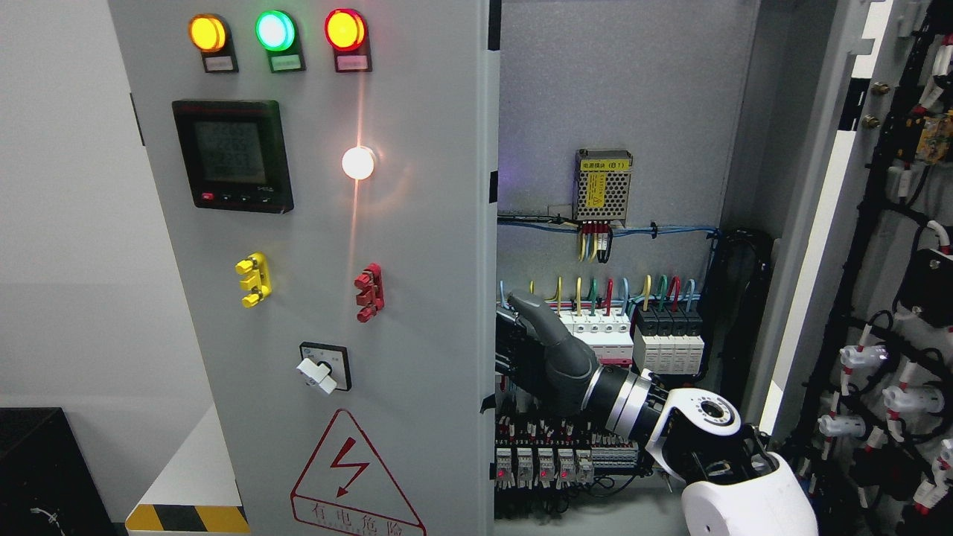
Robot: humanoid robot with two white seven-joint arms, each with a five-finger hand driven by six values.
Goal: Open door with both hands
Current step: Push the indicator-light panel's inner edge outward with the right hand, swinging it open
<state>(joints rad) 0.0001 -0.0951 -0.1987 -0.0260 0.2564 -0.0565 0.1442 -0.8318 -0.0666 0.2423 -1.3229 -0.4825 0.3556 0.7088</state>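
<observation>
- The cabinet (633, 112) stands open on its right half; the left door (417, 223) is closed or nearly so, and its right edge runs down the middle of the view.
- The right door (834, 246) is swung wide, its inner face at the right edge carrying black cable looms and white connectors.
- The right hand (525, 339) reaches in from the lower right corner to the left door's right edge; the thumb lies free in front, pointing up, and the fingers go behind the edge, so whether they clasp it cannot be told.
- The left hand does not show.
- Inside the cabinet, one perforated power supply (603, 186) sits on the back panel near the top, with a yellow label.
- Below it blue wires (670, 231) run across the panel.
- Under those, a row of breakers (633, 339): white ones at left, partly hidden by the hand, and what look like four black-topped ones at right.
- Coloured wire loops rise from the top of that row.
- A lower row of terminal blocks (543, 465) sits near the cabinet's bottom edge.
- On the left door's face: three lamps along the top edge, amber (208, 33), green (275, 30) and red (345, 30).
- One meter (232, 156), one glowing white lamp (358, 162).
- One yellow handle (253, 279), one red handle (369, 292), one rotary switch (324, 366).
- One warning triangle (350, 484) at the door's bottom edge.
</observation>
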